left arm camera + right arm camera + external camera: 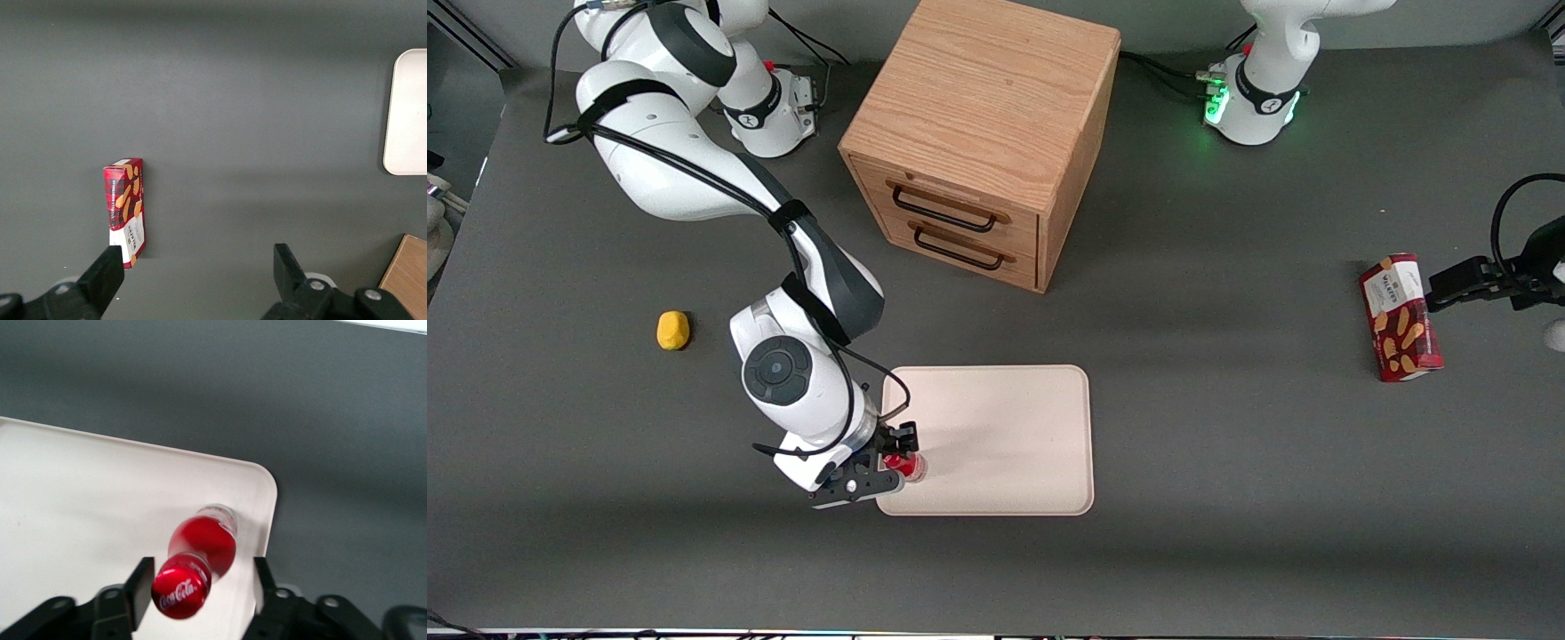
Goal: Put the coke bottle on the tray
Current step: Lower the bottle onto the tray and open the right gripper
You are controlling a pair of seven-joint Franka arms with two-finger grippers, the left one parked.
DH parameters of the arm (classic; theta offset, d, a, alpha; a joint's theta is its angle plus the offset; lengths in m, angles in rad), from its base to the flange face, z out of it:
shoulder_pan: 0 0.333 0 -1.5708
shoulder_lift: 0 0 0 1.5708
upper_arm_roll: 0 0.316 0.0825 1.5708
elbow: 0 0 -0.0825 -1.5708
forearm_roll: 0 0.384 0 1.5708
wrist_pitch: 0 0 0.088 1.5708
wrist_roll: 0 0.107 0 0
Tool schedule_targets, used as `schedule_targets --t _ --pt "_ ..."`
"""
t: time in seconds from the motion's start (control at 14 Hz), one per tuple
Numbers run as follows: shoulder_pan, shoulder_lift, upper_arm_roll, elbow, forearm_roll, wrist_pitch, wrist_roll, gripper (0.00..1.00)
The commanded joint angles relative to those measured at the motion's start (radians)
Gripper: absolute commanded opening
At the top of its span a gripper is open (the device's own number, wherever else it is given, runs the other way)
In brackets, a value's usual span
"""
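The coke bottle (905,466), small and red with a red cap, stands upright on the pale cream-pink tray (1005,427), close to the tray's corner nearest the front camera at the working arm's end. My right gripper (891,462) is directly over the bottle. In the right wrist view the gripper (202,585) is open, with one finger on each side of the bottle's cap (181,593). One finger is right against the cap and the other stands clear of it. The bottle's base rests on the tray (80,493) near its rounded corner. The tray's edge also shows in the left wrist view (408,113).
A wooden two-drawer cabinet (983,133) stands farther from the front camera than the tray. A yellow lump (673,330) lies toward the working arm's end of the table. A red cookie box (1400,317) lies toward the parked arm's end, and also shows in the left wrist view (125,210).
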Motion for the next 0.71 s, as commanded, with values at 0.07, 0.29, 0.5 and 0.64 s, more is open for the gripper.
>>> schedule_targets --t 0.07,0.29,0.5,0.64 --pt "-0.009 -0.007 0.007 -0.034 -0.039 0.046 0.03 1.0" --pt "-0.009 -0.008 0.007 -0.034 -0.042 0.046 0.03 1.0" --pt "-0.012 -0.014 0.007 -0.034 -0.039 0.044 0.031 1.0" --pt "-0.032 -0.037 0.008 -0.036 -0.033 0.029 0.03 1.0"
